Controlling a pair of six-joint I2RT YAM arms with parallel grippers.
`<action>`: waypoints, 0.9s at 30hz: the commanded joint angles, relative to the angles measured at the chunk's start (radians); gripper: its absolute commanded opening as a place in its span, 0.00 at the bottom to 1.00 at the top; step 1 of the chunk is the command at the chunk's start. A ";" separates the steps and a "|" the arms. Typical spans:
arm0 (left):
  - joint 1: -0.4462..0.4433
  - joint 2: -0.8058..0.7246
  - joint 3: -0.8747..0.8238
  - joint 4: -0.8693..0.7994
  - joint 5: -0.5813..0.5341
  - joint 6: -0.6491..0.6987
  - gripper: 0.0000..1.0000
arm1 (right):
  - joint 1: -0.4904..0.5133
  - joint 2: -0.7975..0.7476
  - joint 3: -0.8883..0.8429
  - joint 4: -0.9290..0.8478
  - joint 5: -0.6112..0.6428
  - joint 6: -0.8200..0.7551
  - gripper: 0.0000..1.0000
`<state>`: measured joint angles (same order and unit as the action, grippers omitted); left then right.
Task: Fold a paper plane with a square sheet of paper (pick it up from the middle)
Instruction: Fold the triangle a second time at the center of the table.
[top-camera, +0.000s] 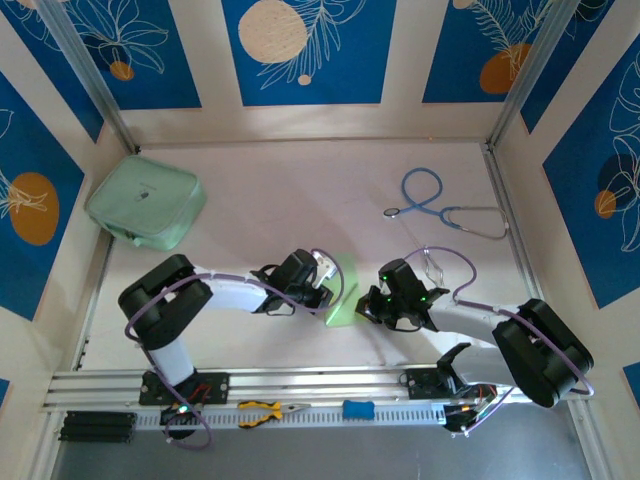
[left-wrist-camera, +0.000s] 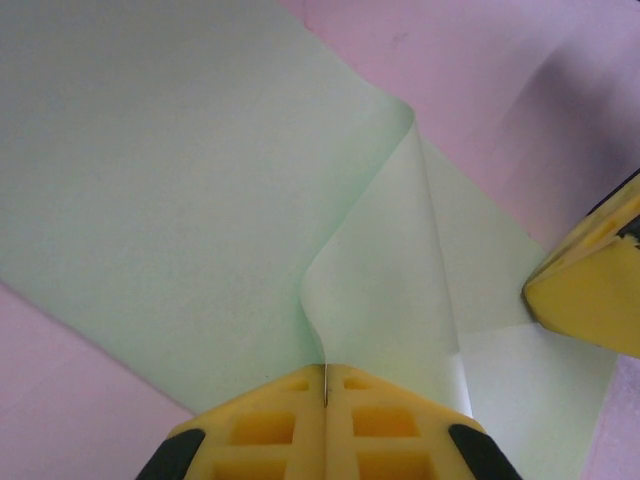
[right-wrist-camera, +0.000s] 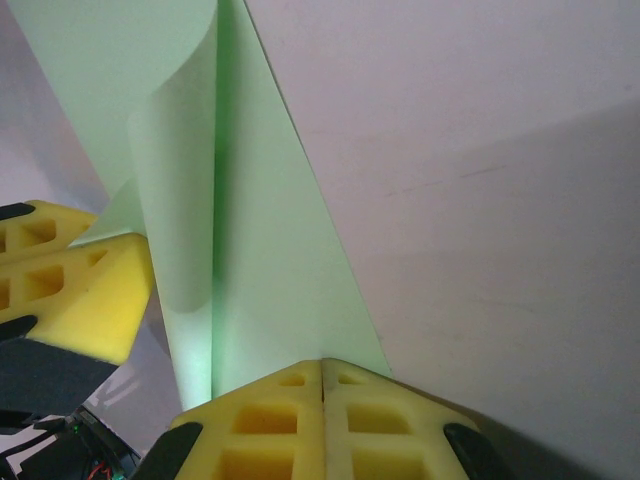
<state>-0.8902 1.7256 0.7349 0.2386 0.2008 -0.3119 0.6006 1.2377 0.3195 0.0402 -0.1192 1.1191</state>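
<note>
At the far-left corner, pouch: thick, mint-green, lying flat on the table, well apart from the work.
Left gripper: yellow pads pressed together on a raised curl of the sheet; it reached in from the sheet's left edge.
Sheet of paper: thin, light green, in the middle of the table between the two grippers. Seen from above, it appeared as a narrow strip. Part lay flat and part was lifted into a soft, uncreased bend.
Long axis: ran from the near side to the far side, tilted slightly, so each gripper met it across its width.
Right gripper: pads likewise closed at the sheet's right edge, approaching from the right, with the left gripper's pad just beside it.
Nearer arm: neither; both were touching the sheet, one on each side.
Coming move, as judged: bringing the lifted flap over along that axis and pressing a crease.
Far right, stethoscope: blue tubing, well clear.
</note>
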 joint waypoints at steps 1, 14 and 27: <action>0.012 0.019 0.018 -0.033 0.000 0.007 0.00 | -0.008 0.000 -0.027 -0.063 0.023 0.001 0.00; 0.012 0.022 0.016 -0.041 0.000 -0.007 0.00 | -0.016 -0.037 -0.016 -0.031 0.008 -0.011 0.00; 0.012 0.032 0.015 -0.032 0.027 -0.044 0.00 | -0.010 -0.002 0.014 0.227 -0.119 0.039 0.00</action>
<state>-0.8894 1.7317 0.7383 0.2401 0.2081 -0.3393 0.5774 1.2045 0.3176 0.1963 -0.1936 1.1358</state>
